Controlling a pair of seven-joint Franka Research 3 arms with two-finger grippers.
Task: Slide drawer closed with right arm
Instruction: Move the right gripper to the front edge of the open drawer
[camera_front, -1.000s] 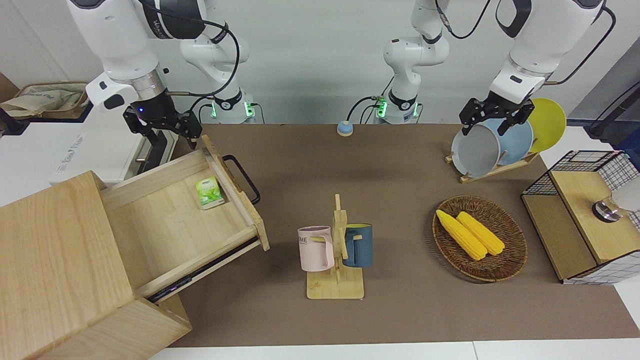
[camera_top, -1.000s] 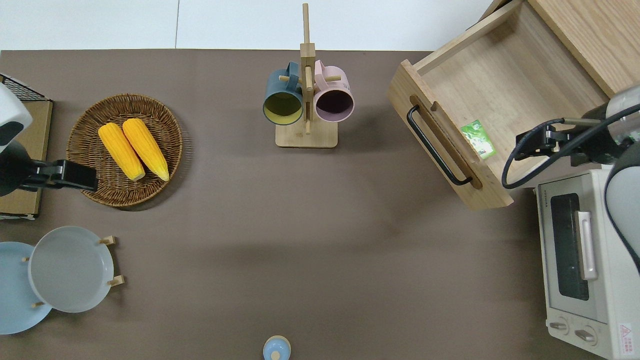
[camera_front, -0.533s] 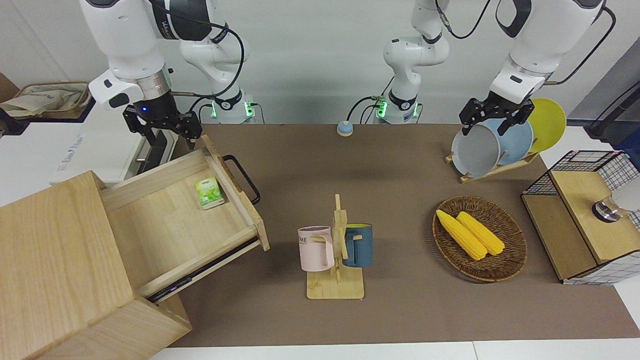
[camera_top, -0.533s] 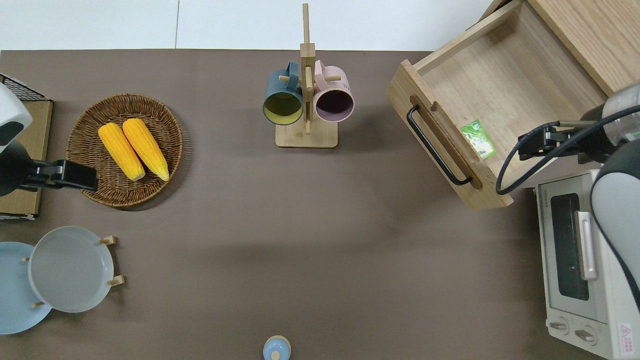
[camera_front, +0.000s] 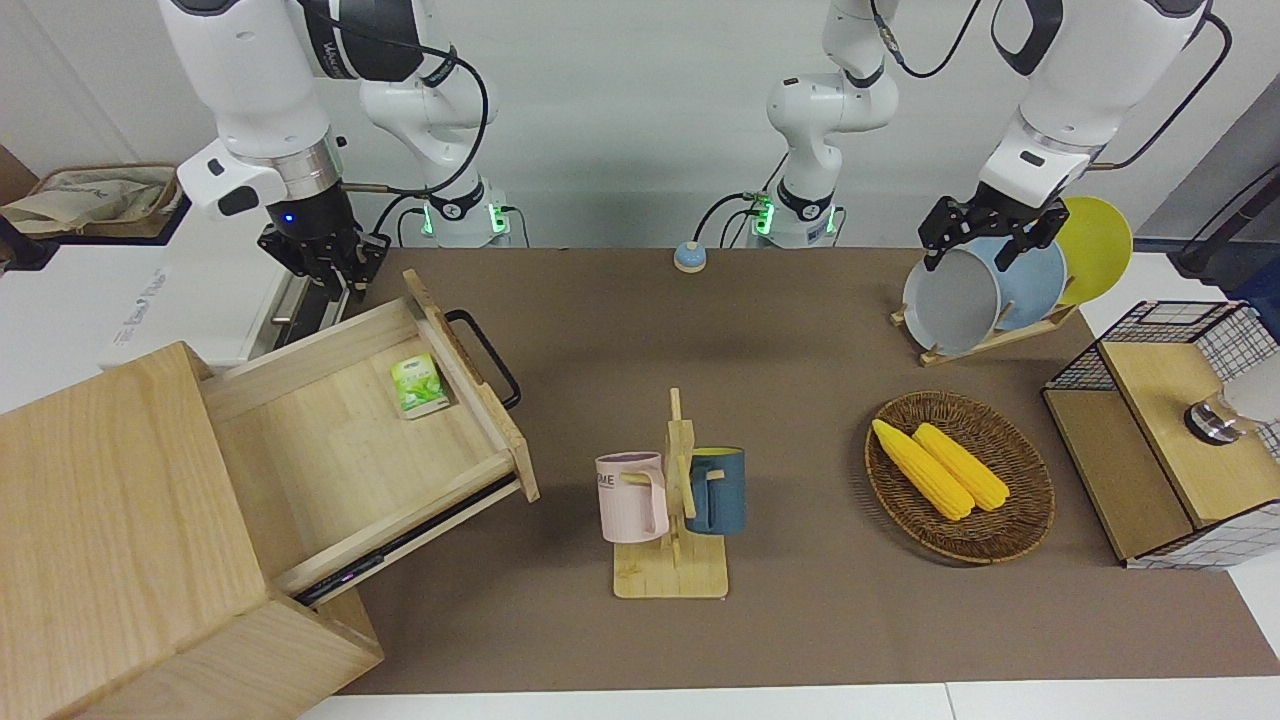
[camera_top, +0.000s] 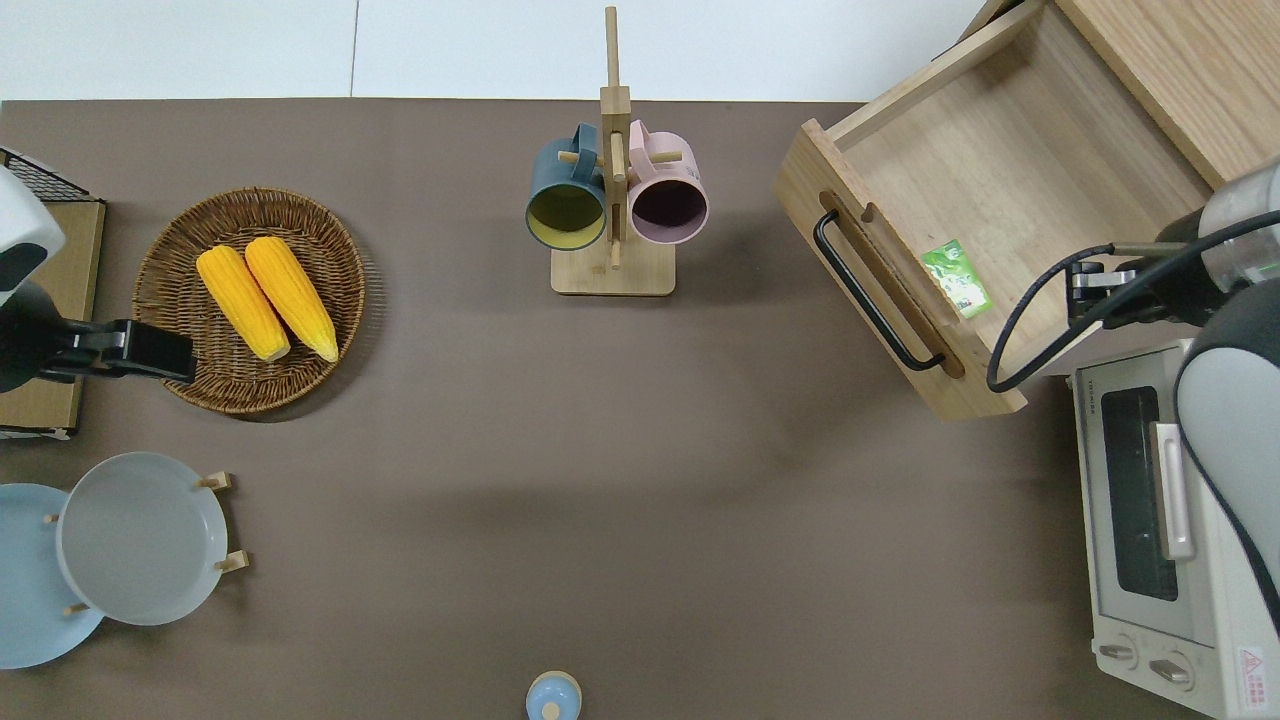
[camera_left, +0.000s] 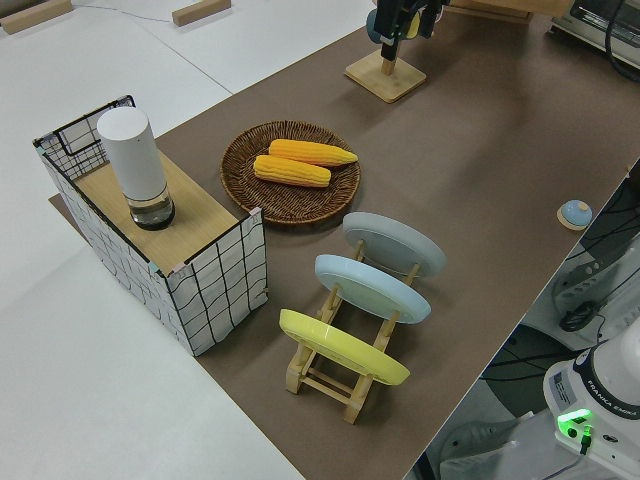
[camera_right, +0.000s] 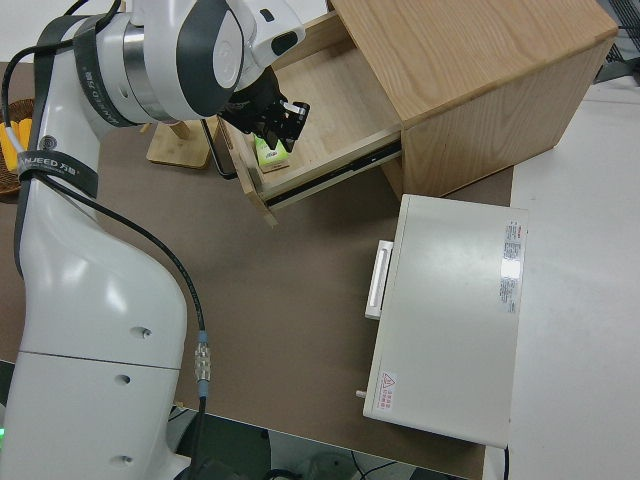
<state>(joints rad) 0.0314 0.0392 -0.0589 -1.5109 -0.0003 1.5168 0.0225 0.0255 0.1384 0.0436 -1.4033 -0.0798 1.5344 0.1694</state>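
The drawer (camera_front: 340, 450) stands pulled far out of the big wooden cabinet (camera_front: 110, 500) at the right arm's end of the table. Its black loop handle (camera_top: 870, 295) faces the table's middle. A small green packet (camera_top: 957, 279) lies inside against the front panel. My right gripper (camera_front: 338, 285) hangs on the arm with the blue wrist light. In the overhead view the right gripper (camera_top: 1080, 290) is over the drawer's side wall (camera_top: 1040, 345) next to the toaster oven, touching nothing. The right side view shows the right gripper (camera_right: 288, 135) above the drawer (camera_right: 320, 110). The left gripper (camera_front: 975, 262) is parked and open.
A white toaster oven (camera_top: 1160, 520) sits beside the drawer, nearer the robots. A mug rack (camera_front: 672, 500) with two mugs stands mid-table. A wicker basket (camera_front: 1030, 520) with two corn cobs, a plate rack (camera_front: 990, 290) and a wire-mesh box (camera_front: 1170, 430) fill the left arm's end.
The right gripper has stayed in place over the drawer's side wall by the toaster oven and is closing. The drawer has not moved.
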